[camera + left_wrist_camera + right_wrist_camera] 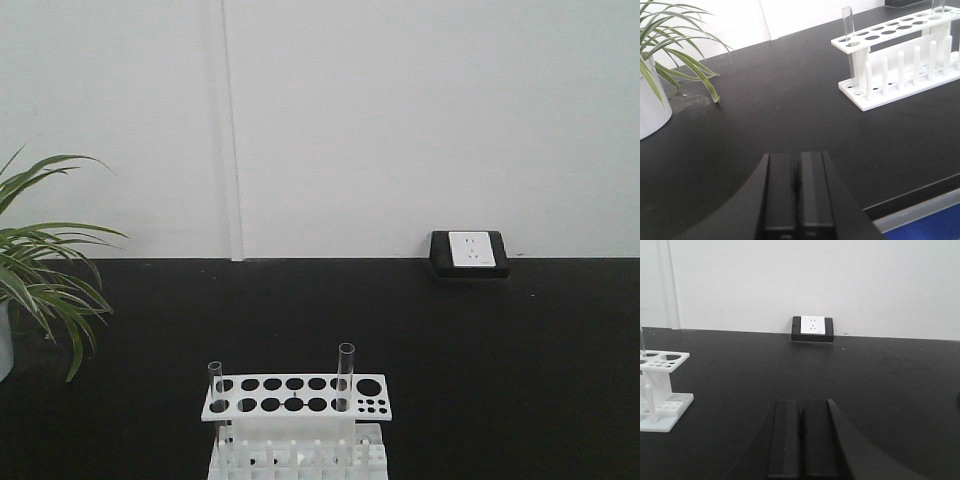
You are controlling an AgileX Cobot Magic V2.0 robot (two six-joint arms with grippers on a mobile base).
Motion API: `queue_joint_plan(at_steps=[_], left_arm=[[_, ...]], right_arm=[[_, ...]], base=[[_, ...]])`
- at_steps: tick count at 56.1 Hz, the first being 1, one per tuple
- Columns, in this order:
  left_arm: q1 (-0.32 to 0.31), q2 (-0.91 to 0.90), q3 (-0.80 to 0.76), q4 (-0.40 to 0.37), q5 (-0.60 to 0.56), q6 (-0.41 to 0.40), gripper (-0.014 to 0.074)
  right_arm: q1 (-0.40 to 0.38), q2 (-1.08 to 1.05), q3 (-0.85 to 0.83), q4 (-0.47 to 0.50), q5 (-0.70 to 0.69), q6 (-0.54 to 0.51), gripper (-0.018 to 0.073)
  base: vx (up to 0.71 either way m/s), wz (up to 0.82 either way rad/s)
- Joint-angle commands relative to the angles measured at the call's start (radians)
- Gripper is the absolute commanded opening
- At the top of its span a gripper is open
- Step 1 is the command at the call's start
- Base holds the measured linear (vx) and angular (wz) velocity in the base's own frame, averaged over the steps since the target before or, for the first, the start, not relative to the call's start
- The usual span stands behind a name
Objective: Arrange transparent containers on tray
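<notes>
Glass test tubes point(848, 35) stand propped in a rack point(892, 95) for grasping, ahead-right of left gripper point(796, 192); it and right gripper point(801, 440) pinched together.

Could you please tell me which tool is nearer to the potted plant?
Left. The left tool has the potted plant close ahead on its left. The right tool lies beyond the test-tube rack, with the plant outside its view.

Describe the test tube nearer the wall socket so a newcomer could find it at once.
On the black table, a white rack holds two clear test tubes. The wanted tube stands at the end with the small holes, on the side of the socket; the other tube stands at the opposite end, nearer the plant.
</notes>
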Motion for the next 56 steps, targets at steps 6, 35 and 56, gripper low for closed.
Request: queue_joint_plan(at_steps=[6, 35, 56], left_arm=[[-0.004, -0.024, 0.022, -0.006, -0.082, -0.011, -0.0006], [-0.004, -0.024, 0.022, -0.006, -0.082, -0.011, -0.0006], [-0.004, -0.024, 0.022, 0.04, -0.262, 0.016, -0.0006]], right_arm=[[-0.005, -0.008, 0.008, -0.007, -0.082, -0.008, -0.0011], [-0.005, -0.008, 0.008, -0.007, -0.082, -0.008, -0.0011], [-0.005, -0.008, 0.008, -0.007, -0.115, -0.008, -0.0011]], base=[[0.0, 0.0], [0.0, 0.0], [0.0, 0.0]])
